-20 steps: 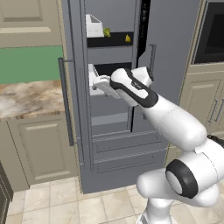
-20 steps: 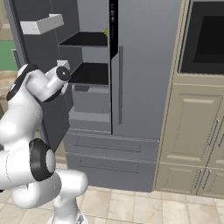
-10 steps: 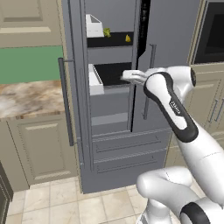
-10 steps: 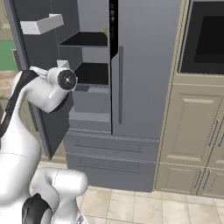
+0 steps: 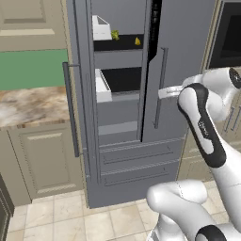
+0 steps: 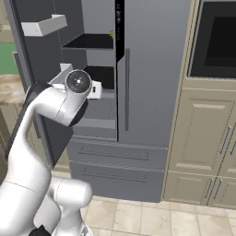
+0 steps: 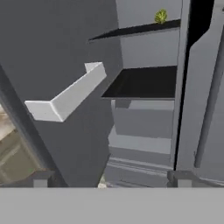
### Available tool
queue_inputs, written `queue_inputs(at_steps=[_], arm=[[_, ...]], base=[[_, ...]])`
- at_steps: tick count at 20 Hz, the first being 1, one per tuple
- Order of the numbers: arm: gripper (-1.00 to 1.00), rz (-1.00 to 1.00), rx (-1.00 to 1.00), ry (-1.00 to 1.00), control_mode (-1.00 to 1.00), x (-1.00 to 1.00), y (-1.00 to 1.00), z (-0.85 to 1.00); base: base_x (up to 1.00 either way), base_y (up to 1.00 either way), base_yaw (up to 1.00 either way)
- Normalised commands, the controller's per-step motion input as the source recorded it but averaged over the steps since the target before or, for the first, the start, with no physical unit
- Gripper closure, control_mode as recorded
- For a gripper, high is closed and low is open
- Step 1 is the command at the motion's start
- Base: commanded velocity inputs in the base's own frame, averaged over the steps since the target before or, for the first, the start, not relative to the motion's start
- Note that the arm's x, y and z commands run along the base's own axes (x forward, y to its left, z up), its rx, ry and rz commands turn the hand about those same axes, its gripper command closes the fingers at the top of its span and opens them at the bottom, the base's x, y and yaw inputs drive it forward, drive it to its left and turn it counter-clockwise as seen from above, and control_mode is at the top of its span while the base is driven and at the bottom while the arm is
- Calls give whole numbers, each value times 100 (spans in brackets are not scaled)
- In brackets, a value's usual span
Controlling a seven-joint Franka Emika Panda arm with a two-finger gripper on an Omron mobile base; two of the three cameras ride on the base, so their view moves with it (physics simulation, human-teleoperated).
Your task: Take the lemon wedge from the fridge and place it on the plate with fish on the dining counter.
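Gripper (image 7: pixel 109 179) tips stand apart at the bottom of the hand view, one at each side, with nothing between them, so the jaws are open and empty. In the left base view the white arm (image 5: pixel 202 122) bends across in front of the closed right door of the fridge (image 5: pixel 188 70), its hand end level with the middle shelf, well short of the opening.

Beyond the hand, the left door (image 7: pixel 52 87) is swung wide, its inner face carrying a white door bin (image 7: pixel 65 98). The dark interior shows two shelves, the nearer and lower one bare as far as the hand view shows.

Farther in and higher, on the upper shelf, sits the lemon wedge (image 5: pixel 137 41), a tiny bright yellow piece close to the edge of the right door. To its left, beside another white bin (image 5: pixel 100 27), lies a small yellow-green item (image 5: pixel 115 35) that is a different thing; the hand view catches it at the top (image 7: pixel 161 16).

Judging from this, only the opening of the fridge is done. The reach up to the top shelf, the grasp of the wedge, the carry to the dining counter and the placing on the plate with fish all remain. A stretch of marble counter (image 5: pixel 28 103) lies left of the fridge, but I cannot tell whether it is the dining one.
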Motion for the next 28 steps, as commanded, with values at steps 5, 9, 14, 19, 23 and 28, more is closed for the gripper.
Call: queue_inputs(at_steps=[5,9,14,19,23,28], arm=[[-100,-37,-34,17,-100,0,-99,-53],[-100,-27,-12,0,-100,35,-50,-26],[-100,-2,0,0,-100,91,-5,-3],[-100,-7,0,1,-100,98,-37,-3],[-100,0,2,0,-100,100,-12,-1],[-100,5,4,2,-100,59,-11,-18]], base=[[0,0,0],[0,0,0],[0,0,0],[0,0,0],[0,0,0],[0,0,0]])
